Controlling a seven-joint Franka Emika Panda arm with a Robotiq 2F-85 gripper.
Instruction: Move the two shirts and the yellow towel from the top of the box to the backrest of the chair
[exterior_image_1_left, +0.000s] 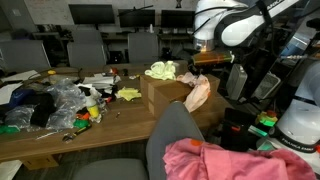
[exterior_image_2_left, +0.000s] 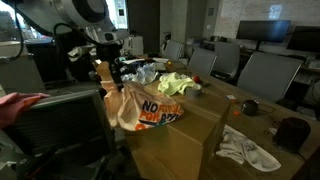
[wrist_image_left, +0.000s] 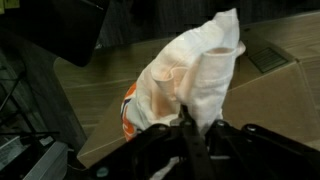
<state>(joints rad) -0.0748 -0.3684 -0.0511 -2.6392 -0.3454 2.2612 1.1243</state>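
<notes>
1. The gripper (wrist_image_left: 188, 128) is pinched shut on the top fold of the peach shirt (wrist_image_left: 185, 80). It holds the shirt high but the cloth still rests partly on the edge of the box (wrist_image_left: 270, 100) near the chair (exterior_image_1_left: 172, 130).
2. The shirt's long axis is slanted, with the loose end lying on the box.
3. The towel (exterior_image_1_left: 160, 70) lies on the box, and the pink shirt (exterior_image_1_left: 225, 160) drapes the backrest.
</notes>
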